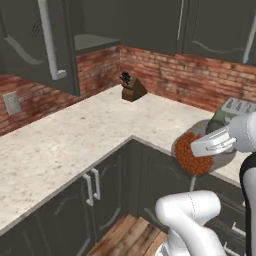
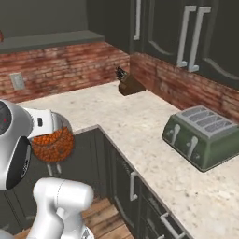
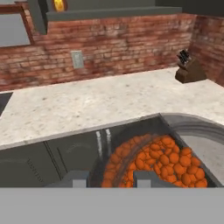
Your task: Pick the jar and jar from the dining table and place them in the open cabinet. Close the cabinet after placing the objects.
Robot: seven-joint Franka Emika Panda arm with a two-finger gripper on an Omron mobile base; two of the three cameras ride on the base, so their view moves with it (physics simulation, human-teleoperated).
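Gripper (image 3: 107, 178) clasps the jar (image 1: 194, 154) off the counter's (image 1: 75, 135) edge, apparently clear of toaster (image 2: 201, 135).

Red brick wall (image 1: 165, 75) behind counter, wooden floor (image 1: 127, 237) below

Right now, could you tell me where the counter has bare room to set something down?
The beige speckled countertop is bare from the brick wall to the wooden knife block. The green toaster crowds the right stretch.

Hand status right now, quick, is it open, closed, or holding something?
Hand: closed on the clear jar of orange-red granules, carried in the air in front of the counter.
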